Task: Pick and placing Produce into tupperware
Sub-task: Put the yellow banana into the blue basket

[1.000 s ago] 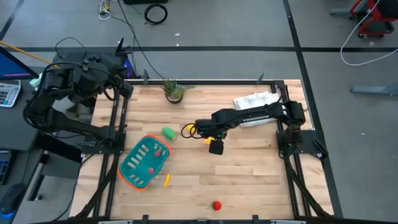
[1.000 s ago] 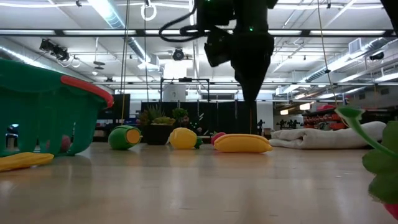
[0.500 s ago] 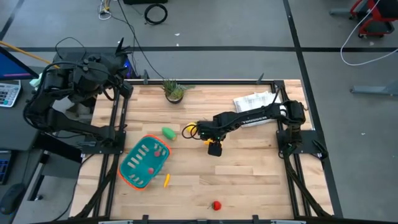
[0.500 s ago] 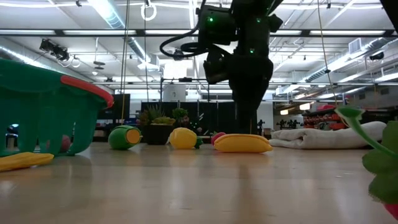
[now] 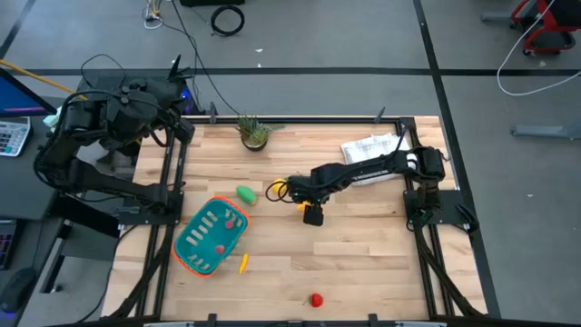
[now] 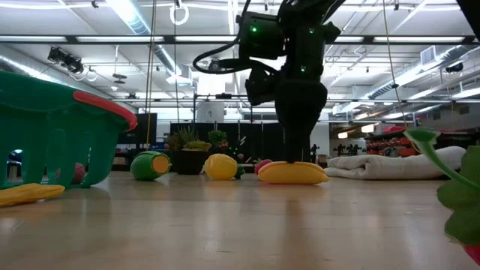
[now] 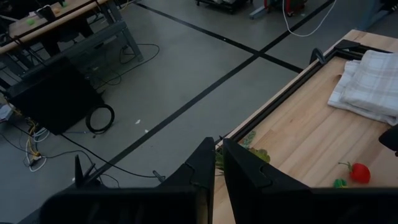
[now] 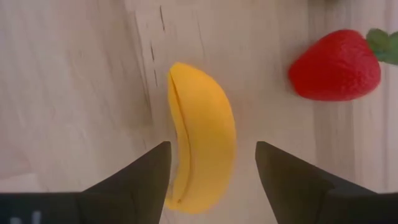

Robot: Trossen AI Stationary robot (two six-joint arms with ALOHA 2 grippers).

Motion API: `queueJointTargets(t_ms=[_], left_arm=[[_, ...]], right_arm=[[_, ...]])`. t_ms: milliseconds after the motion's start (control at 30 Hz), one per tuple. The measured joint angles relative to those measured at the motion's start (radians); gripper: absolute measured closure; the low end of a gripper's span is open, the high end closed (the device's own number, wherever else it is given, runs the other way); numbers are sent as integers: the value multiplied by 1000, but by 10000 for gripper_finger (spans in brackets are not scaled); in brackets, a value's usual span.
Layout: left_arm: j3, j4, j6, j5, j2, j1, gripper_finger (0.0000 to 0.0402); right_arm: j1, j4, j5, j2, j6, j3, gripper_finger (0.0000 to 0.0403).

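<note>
1. Between the spread fingers of the right gripper (image 8: pixel 211 165) lies the smooth yellow toy banana (image 8: pixel 202 158), not yet held.
2. Beside it sits a red toy strawberry (image 8: pixel 336 65); a crooked closing may push the banana away.
3. Far off, the teal slotted plastic basket (image 5: pixel 211 238) waits; the left gripper (image 7: pixel 214 180), narrow, is parked off the table.

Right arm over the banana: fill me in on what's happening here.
The right gripper is down over the yellow banana at mid-table, fingers open on either side of it, not yet closed. A red strawberry lies beside it. The teal basket sits toward the left arm's side of the table. The left gripper is parked off the table, shut.
</note>
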Motion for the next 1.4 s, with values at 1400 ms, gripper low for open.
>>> queueJointTargets(t_ms=[1400], left_arm=[[0, 4, 8, 0, 0, 0, 363]], right_arm=[[-4, 176, 1, -15, 157, -1, 270]])
